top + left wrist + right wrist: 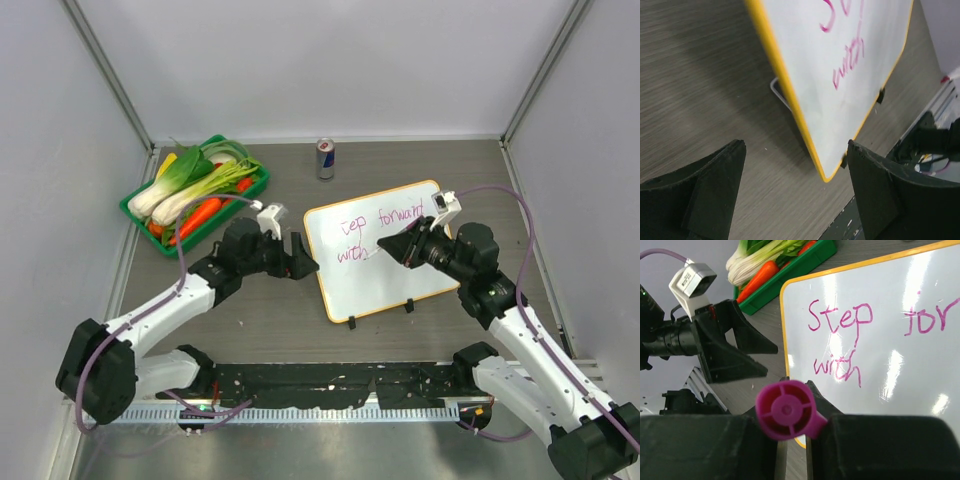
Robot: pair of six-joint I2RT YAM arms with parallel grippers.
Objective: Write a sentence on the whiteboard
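1 whiteboard [390, 282] beside splayed left gripper [298, 256], under right gripper [390, 246] clenching marker [785, 410]

The left arm [160, 310], at seven o'clock, and the right arm [540, 360], at five o'clock, wear white shells with black joints. Lilac cables [665, 251] trail along both. The fingers [715, 195] are matte black wedges.
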